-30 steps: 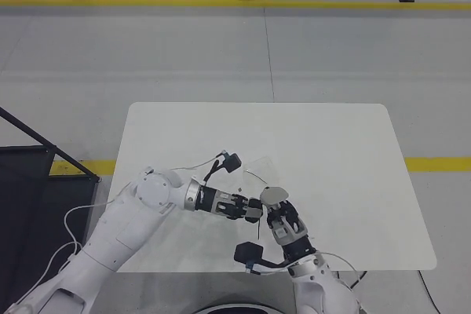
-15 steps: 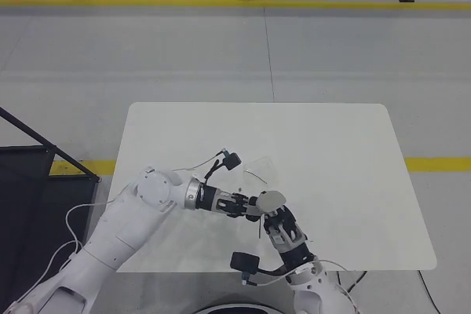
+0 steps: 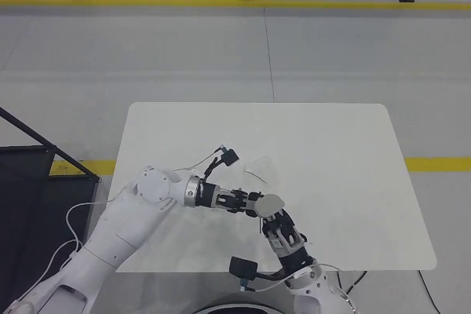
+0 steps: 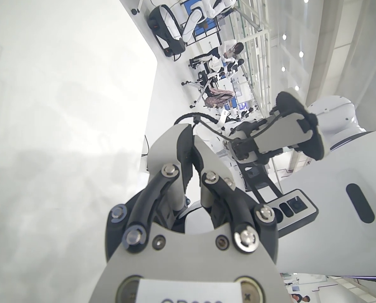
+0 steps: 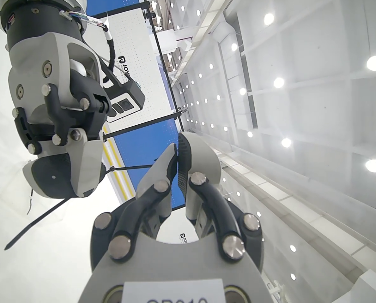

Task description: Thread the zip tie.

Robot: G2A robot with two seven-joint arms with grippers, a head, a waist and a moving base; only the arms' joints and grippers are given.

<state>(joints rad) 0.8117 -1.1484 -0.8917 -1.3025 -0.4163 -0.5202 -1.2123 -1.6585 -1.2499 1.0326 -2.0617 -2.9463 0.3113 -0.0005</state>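
Observation:
A thin black zip tie (image 5: 129, 168) spans the short gap between my two grippers, held above the white table (image 3: 337, 157) near its front middle. My left gripper (image 4: 191, 129) is shut on one part of the tie, and the tie's loose tail (image 5: 33, 222) hangs below it toward the table. My right gripper (image 5: 176, 156) is shut on the tie's other end. In the left wrist view the zip tie (image 4: 207, 121) curves from my left fingertips over to the right gripper (image 4: 238, 151). From above, the left gripper (image 3: 251, 202) and right gripper (image 3: 268, 210) almost touch.
A clear plastic sheet (image 3: 259, 167) lies flat on the table just beyond the grippers. A black fabric frame (image 3: 16, 204) stands off the table's left side. The table's right half and far side are bare.
The right arm has drawn back a little toward the table's front edge, and the left gripper has shifted slightly toward the far side. Both stay shut on the tie.

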